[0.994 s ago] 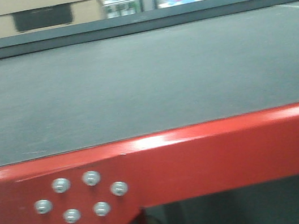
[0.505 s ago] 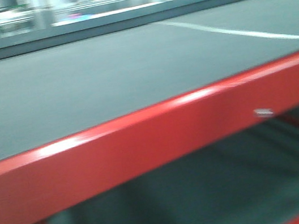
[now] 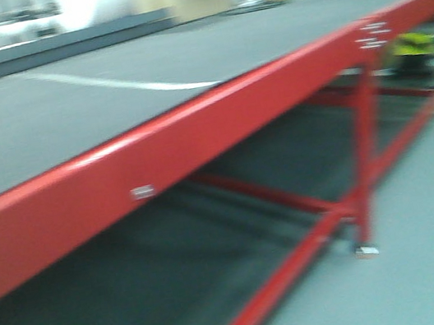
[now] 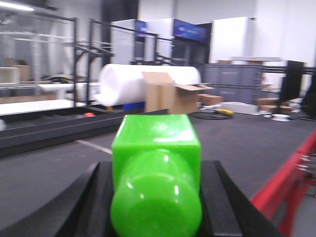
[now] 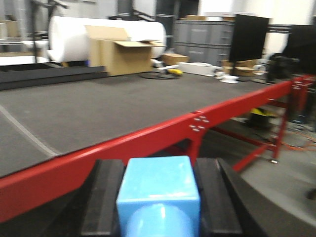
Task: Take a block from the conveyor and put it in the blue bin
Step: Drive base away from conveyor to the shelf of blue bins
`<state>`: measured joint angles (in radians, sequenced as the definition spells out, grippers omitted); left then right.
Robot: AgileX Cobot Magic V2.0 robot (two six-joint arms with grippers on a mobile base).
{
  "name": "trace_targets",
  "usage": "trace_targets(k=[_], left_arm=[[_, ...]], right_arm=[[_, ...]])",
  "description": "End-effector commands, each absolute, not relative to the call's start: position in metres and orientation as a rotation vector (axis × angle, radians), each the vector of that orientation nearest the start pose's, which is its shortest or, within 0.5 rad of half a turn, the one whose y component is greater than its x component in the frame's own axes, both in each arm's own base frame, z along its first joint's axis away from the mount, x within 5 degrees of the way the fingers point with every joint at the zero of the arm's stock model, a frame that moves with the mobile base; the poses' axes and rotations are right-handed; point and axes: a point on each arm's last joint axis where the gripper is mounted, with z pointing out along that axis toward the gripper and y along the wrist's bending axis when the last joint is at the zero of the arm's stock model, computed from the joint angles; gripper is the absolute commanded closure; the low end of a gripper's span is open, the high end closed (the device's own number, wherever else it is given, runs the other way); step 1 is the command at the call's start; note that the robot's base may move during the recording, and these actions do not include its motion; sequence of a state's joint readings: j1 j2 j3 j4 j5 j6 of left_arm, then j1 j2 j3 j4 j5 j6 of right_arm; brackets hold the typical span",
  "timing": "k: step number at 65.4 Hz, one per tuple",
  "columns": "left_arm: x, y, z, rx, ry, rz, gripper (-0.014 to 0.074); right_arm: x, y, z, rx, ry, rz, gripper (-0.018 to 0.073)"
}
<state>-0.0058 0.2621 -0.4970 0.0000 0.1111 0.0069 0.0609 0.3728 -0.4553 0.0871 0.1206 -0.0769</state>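
Green block: clamped in the left gripper, black fingers pressed against both of its sides. Glossy, with a rounded stud facing the wrist camera. The block is off the conveyor, whose dark grey belt runs behind it.

Blue block: gripped the same way in the right gripper. From this wrist view it sits on the near side of the red side rail.

A white line crosses the belt. Below the rail are a red leg and the grey floor. Front view blurred.

Beyond the belt: cardboard box, white roll.
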Motion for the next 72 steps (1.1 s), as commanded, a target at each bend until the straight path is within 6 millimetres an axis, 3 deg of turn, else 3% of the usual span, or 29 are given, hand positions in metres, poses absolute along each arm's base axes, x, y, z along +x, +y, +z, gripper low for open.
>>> trace_targets(k=[1, 72], left_arm=[[0.0547, -0.0002, 0.3554, 0.011, 1.328, 0.008, 0.0707], [0.0547, -0.0002, 0.3554, 0.011, 1.328, 0.008, 0.0707]], right_arm=[[0.0844, 0.0054, 0.3312, -0.038, 1.502, 0.061, 0.0720], [0.0844, 0.0054, 0.3312, -0.038, 1.502, 0.061, 0.0720]])
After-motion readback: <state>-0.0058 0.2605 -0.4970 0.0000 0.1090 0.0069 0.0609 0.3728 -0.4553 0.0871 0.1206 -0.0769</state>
